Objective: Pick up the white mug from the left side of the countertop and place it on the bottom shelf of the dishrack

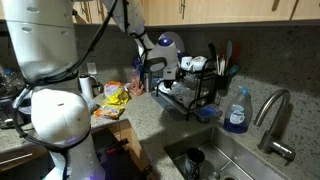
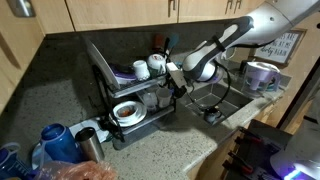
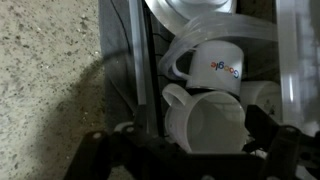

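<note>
While inside the dishrack (image 3: 141,70), white mug (image 3: 205,125) beside logo cup (image 3: 222,68).

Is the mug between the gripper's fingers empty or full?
Empty. The wrist view looks into the mug, between the fingers of the gripper, and shows only bare white inside.

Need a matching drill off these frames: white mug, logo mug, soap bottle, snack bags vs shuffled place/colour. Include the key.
Things:
1. white mug
2. logo mug
3. soap bottle
4. snack bags

Place/colour:
A. blue, beside the faucet
B. between the fingers of the gripper
C. yellow, on the countertop
D. in the dishrack, just beyond the white mug

Pairs: 1-B, 2-D, 3-A, 4-C
</note>
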Robot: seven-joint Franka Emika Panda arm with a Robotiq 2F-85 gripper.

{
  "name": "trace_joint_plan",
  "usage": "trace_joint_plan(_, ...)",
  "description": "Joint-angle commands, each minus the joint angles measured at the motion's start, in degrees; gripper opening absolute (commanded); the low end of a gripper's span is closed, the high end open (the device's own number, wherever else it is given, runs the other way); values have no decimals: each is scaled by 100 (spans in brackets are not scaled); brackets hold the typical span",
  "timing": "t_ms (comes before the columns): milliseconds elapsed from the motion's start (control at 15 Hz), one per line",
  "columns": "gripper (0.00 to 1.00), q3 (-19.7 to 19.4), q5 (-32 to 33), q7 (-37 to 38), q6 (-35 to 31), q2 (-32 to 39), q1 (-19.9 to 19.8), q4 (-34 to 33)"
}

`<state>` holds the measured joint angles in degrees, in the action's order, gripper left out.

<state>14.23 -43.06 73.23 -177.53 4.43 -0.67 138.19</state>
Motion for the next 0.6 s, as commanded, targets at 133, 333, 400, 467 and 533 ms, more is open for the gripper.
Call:
trace_joint_plan(133, 100, 162, -808, -393, 52, -972, 41, 686)
trace_joint_plan(333, 100, -52, -583, -100, 391, -1187, 112, 985)
trace_joint_plan(400, 100, -79, -407, 92, 498, -1209, 76, 1092)
trace_joint_plan(467, 100, -52, -227, 292, 551, -1220, 7, 1194)
trace_joint_plan(533, 100, -26, -23, 519, 649, -1232, -63, 1284)
